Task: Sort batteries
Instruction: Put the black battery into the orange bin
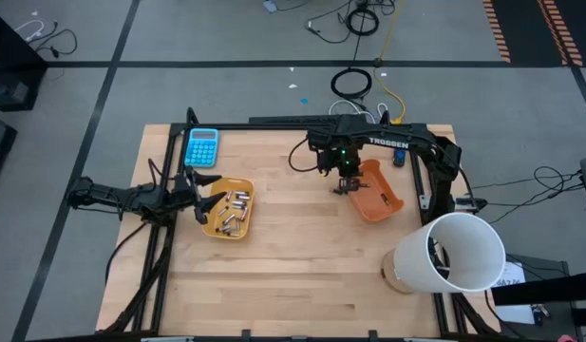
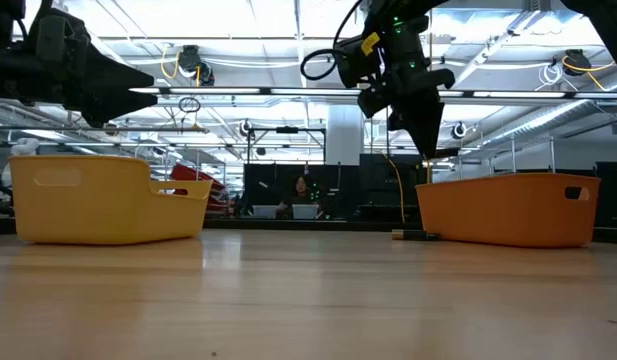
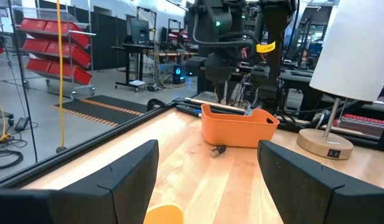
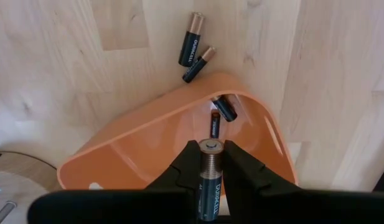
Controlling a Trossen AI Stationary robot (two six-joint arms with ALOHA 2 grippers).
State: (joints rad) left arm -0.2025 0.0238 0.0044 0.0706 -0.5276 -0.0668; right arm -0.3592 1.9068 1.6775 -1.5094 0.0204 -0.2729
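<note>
My right gripper point(image 4: 210, 163) hangs over the orange tray point(image 4: 148, 146), shut on a dark battery point(image 4: 208, 180). Two dark batteries point(image 4: 224, 107) lie inside that tray. Two more point(image 4: 192, 47) lie on the wood just outside its rim; one of them also shows in the left wrist view point(image 3: 218, 150). A yellow tray point(image 1: 247, 220) at the table's left holds several silvery batteries point(image 1: 234, 204). My left gripper point(image 1: 199, 195) waits open at that tray's left side, pointing level across the table. My right gripper pinches the dark battery's body point(image 4: 207, 186) between its two fingers point(image 4: 244, 171). The fingers point down and lie across the battery. Its capped end point(image 4: 210, 147) sticks out sideways from between the fingers. The battery hangs about level, clear of the tray.
A blue calculator point(image 1: 201, 147) lies at the far left of the table. A white lamp shade point(image 1: 454, 252) on a wooden base stands at the near right. Bare wood lies between the two trays and along the near edge.
</note>
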